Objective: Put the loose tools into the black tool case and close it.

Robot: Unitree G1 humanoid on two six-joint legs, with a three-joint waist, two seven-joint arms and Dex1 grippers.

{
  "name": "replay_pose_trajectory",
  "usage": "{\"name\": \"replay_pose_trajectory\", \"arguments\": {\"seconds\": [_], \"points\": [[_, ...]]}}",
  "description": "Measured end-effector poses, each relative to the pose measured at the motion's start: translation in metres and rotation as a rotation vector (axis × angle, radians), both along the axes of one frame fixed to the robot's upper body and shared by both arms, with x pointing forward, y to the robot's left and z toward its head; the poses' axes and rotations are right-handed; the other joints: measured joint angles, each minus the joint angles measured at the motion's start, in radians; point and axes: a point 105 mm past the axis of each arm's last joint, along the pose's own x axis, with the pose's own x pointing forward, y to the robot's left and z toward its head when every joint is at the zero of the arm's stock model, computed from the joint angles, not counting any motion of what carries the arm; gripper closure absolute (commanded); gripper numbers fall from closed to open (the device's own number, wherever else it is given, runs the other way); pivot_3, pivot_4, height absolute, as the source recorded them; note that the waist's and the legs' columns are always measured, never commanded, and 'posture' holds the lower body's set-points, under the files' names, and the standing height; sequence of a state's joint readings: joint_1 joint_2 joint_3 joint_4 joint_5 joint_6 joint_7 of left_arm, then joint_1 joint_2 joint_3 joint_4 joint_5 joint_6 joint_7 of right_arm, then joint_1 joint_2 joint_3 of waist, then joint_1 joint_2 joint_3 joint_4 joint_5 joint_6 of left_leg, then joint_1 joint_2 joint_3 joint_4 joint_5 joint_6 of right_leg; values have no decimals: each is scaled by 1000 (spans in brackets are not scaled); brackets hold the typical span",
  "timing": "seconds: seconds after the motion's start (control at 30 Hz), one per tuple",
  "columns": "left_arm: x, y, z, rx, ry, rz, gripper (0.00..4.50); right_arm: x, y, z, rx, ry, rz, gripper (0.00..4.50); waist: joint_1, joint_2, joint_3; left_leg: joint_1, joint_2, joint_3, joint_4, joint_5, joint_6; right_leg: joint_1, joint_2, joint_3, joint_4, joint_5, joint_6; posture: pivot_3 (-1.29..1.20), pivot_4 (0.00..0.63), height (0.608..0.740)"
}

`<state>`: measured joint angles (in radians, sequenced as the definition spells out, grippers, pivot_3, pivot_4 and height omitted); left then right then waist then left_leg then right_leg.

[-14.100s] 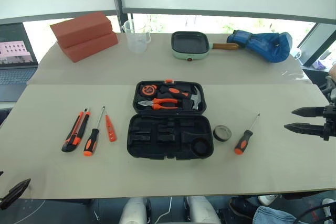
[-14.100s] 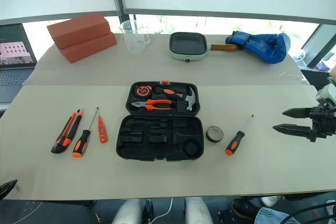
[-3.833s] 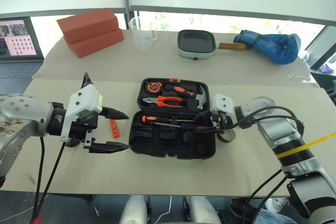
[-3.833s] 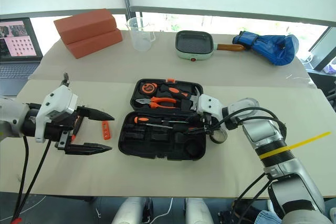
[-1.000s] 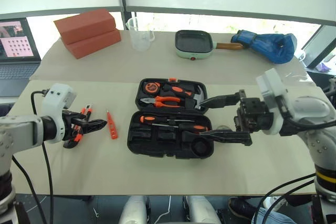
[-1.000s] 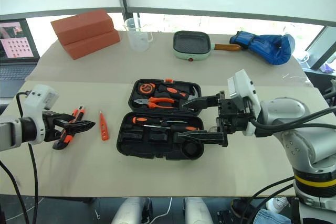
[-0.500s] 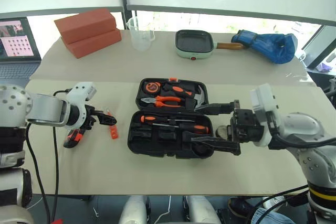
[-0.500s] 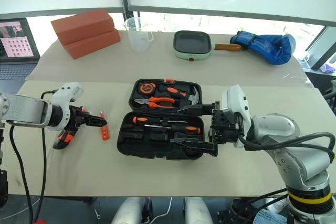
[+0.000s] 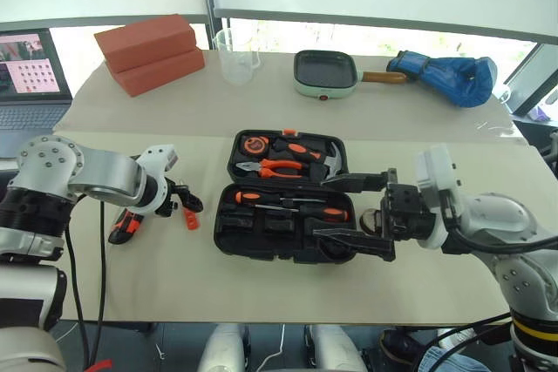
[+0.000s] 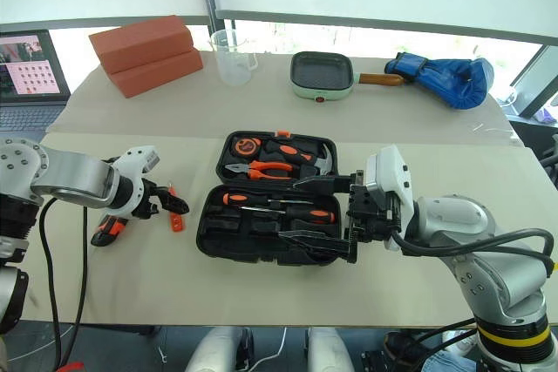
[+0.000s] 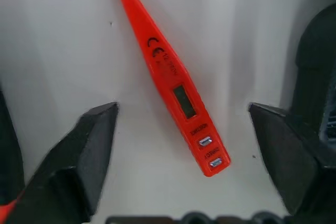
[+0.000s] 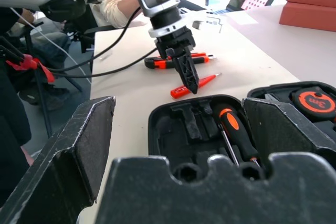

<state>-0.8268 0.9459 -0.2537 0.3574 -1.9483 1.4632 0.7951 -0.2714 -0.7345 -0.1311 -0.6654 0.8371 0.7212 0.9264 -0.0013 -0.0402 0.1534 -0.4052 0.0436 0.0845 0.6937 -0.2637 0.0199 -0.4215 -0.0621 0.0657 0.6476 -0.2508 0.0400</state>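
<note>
The black plastic hinged tool case [image 9: 286, 193] lies open at the middle of the beige desk [image 9: 261, 285], lid half at its twelve o'clock holding orange-handled pliers [image 9: 277, 167] and a round tape measure [image 9: 252, 145], so the moulded slots of the near half face up for loading; two orange-and-black-handled screwdrivers [image 9: 292, 201] already sit in that half. The slim orange plastic tester tool [image 11: 173, 82] lies flat on the desk at the case's nine o'clock, and the left gripper [image 10: 170, 201] points steeply down over it with its black fingers [image 11: 89, 153] open, one on each side of the tool and not touching it, which looks like a line-up for pinching it across its narrow body. The orange-and-black utility knife [image 9: 124, 226] waits further out at nine o'clock, partly behind the left arm. The right gripper [image 9: 353, 212] hangs level over the case's three o'clock end, fingers spread wide and empty, probably parked close for the remaining loading or for closing the lid.
</note>
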Motion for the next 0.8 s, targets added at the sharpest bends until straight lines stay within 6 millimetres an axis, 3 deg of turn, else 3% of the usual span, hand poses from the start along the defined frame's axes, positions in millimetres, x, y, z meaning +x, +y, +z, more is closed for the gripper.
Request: {"name": "replay_pose_trajectory", "arguments": {"seconds": [0.2,0.43,0.57,0.67,0.8], "points": [[5,1,-4,-14,10,53,4093,-5,1,2,-20,-19,15,0,17,1,-1,1,-1,0,0,0,0,1,0,0,0,0,0,0,150,740],[6,2,-3,-20,17,64,4124,-9,-1,4,-35,-28,32,0,17,0,-1,1,-2,0,0,0,0,1,0,0,0,0,1,0,150,740],[3,15,1,65,2,-8,4124,-10,-5,1,-64,-12,23,0,12,0,-1,-1,-2,3,0,1,-1,-1,1,0,-1,0,0,0,150,740],[1,21,12,139,-48,-109,4124,-12,-10,-3,-87,9,18,0,10,-1,0,-3,-1,6,-1,3,-4,-2,2,-1,-2,0,0,0,150,740],[11,11,34,150,-273,-406,4124,-12,-12,-3,-97,4,16,0,10,-1,0,-3,-1,9,-2,6,-11,-2,2,-2,-2,-1,-1,0,150,740]]}}
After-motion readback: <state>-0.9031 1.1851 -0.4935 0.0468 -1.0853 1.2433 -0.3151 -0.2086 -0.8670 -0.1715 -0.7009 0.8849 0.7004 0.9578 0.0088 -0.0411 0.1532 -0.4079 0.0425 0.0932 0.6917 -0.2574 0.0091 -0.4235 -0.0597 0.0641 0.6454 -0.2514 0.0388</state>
